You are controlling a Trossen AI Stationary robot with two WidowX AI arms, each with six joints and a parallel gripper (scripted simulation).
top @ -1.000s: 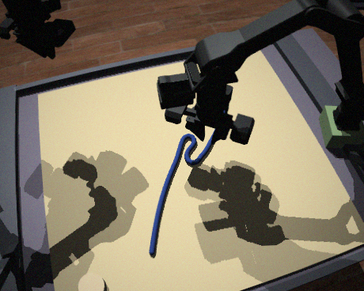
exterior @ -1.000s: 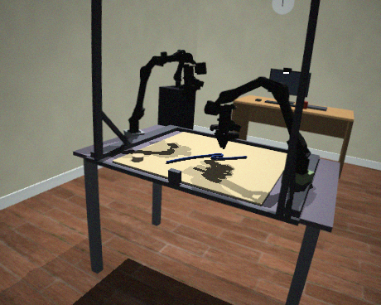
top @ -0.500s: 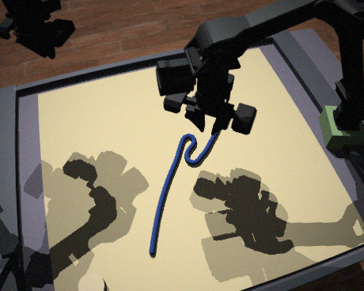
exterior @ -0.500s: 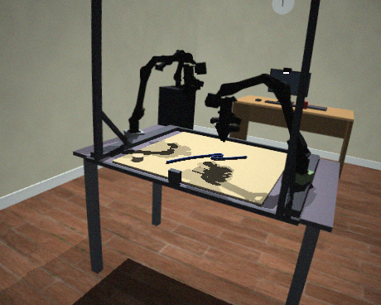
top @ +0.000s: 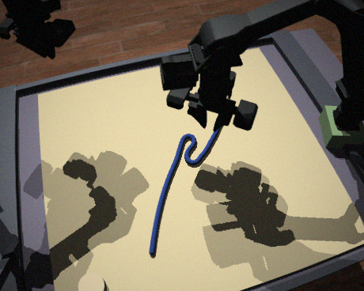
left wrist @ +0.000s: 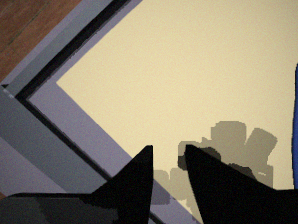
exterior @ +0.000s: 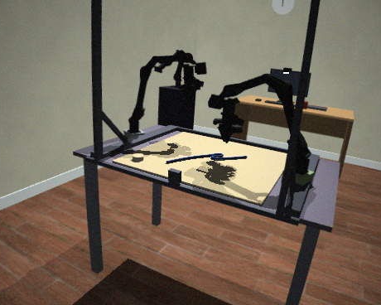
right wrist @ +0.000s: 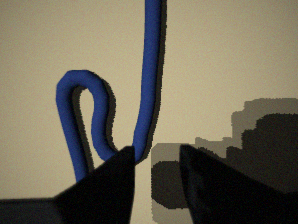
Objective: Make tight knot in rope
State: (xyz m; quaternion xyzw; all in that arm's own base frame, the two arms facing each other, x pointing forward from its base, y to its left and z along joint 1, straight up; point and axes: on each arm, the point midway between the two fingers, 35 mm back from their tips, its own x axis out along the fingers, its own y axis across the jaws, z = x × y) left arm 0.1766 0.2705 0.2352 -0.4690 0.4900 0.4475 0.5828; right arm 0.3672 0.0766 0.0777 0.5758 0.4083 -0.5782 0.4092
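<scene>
The blue rope (top: 166, 190) lies flat on the tan mat, unknotted. Its long straight part runs toward the front and a small S-shaped bend sits at its far end (top: 194, 152). It also shows in the exterior view (exterior: 207, 157). My right gripper (top: 211, 124) hovers above the bent end, shut to a narrow gap with nothing between the fingers. In the right wrist view (right wrist: 157, 155) mat, shadow and a bit of the rope's bend show in the gap, and the rope (right wrist: 150, 75) passes under the left finger. My left gripper (exterior: 190, 84) (left wrist: 169, 151) is raised high over the far corner, shut and empty.
A raised dark frame (top: 20, 119) borders the mat on a grey table. Two tall posts (exterior: 96, 79) stand at the table's near side. A small dark block (exterior: 175, 176) sits on the front edge. A green block (top: 338, 130) marks the right arm's base.
</scene>
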